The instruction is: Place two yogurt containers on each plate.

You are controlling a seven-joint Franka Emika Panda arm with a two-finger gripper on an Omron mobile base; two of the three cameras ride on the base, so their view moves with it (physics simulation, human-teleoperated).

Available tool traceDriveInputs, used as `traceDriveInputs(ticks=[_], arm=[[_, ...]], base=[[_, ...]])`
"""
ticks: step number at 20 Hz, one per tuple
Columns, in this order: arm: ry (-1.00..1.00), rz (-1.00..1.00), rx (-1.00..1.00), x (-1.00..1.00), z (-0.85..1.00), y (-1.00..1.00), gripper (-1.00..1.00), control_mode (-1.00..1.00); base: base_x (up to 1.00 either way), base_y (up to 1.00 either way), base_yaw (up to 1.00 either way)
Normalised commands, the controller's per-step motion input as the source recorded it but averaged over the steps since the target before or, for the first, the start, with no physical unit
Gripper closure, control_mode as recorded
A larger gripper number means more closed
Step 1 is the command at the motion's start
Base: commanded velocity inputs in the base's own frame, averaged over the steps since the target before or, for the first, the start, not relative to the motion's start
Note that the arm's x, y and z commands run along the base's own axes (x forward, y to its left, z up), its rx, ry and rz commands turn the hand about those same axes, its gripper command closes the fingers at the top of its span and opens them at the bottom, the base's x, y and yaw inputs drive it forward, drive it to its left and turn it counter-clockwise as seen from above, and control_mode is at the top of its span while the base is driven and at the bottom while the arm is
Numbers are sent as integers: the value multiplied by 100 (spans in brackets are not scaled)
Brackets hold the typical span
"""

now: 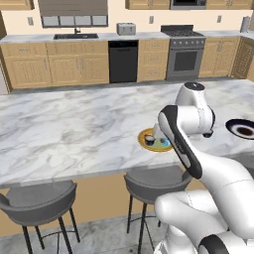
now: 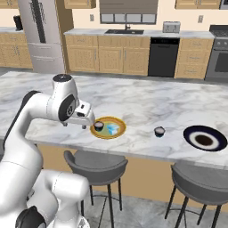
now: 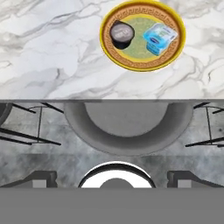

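Even, bright, shadowless light covers the rendered kitchen, with no visible lamp. The marble worktop (image 1: 74, 129) shows a soft pale sheen but no hard glare. All three pictures are coarse and slightly soft; edges of the stool (image 3: 127, 127) below the worktop's rim look blurred in the hand view. Straight lines stay straight towards the picture edges.

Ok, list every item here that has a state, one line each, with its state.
yellow-rimmed plate: on the island counter, holding two containers
dark round cup: upright on the yellow-rimmed plate
light blue tub: on the yellow-rimmed plate, beside the dark round cup
other dark cup: standing on the counter, on no plate
dark plate: on the counter, nothing on it
gripper: open, holding nothing
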Motion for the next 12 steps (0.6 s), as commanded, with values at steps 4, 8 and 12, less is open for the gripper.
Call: traceDriveInputs(ticks=[4,8,12], arm=[[0,0,0,0,0,0,-100,100],[0,0,0,0,0,0,-100,100],[0,0,0,0,0,0,-100,100]], base=[[-40,-87,0],[-26,-100,0],[-3,-99,0]])
